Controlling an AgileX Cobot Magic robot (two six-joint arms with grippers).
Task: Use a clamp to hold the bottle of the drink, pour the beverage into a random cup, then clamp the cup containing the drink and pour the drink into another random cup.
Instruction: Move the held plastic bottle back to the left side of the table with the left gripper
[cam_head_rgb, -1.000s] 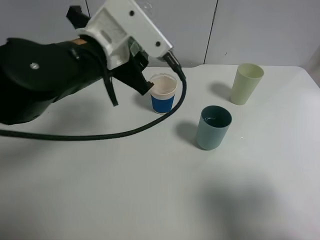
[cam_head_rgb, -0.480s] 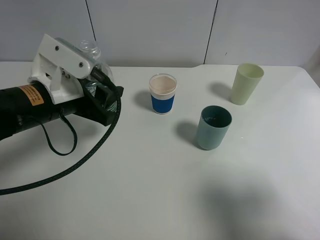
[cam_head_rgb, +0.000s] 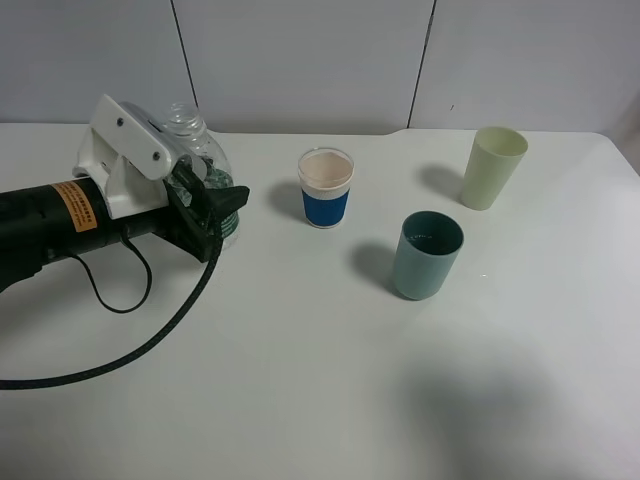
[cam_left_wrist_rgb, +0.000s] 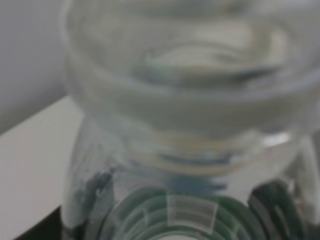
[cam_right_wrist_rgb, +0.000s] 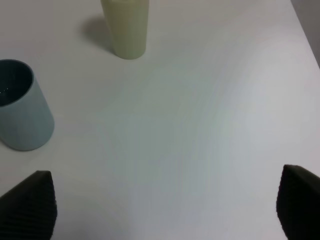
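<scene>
Bottle (cam_head_rgb: 192, 128) (cam_left_wrist_rgb: 190, 100): clear plastic, green label, narrow neck, held upright in the air above the left rear of the white surface (cam_head_rgb: 300, 380). Left hand (cam_head_rgb: 220, 205): black, closed on the lower body of the bottle, a finger on either side of the label; its wrist view is filled by the blurred neck and shoulder of the bottle. Right hand (cam_right_wrist_rgb: 167, 205): spread wide, holding nothing, over bare surface. Teal cup (cam_head_rgb: 428, 256) (cam_right_wrist_rgb: 20, 110): upright, right of centre, small glints inside; liquid level cannot be told. White cup with a blue band (cam_head_rgb: 326, 188): upright, behind and left of the teal cup, apart from the bottle. Pale yellow-green cup (cam_head_rgb: 492, 168) (cam_right_wrist_rgb: 126, 27): upright, right rear, apart from the others.
</scene>
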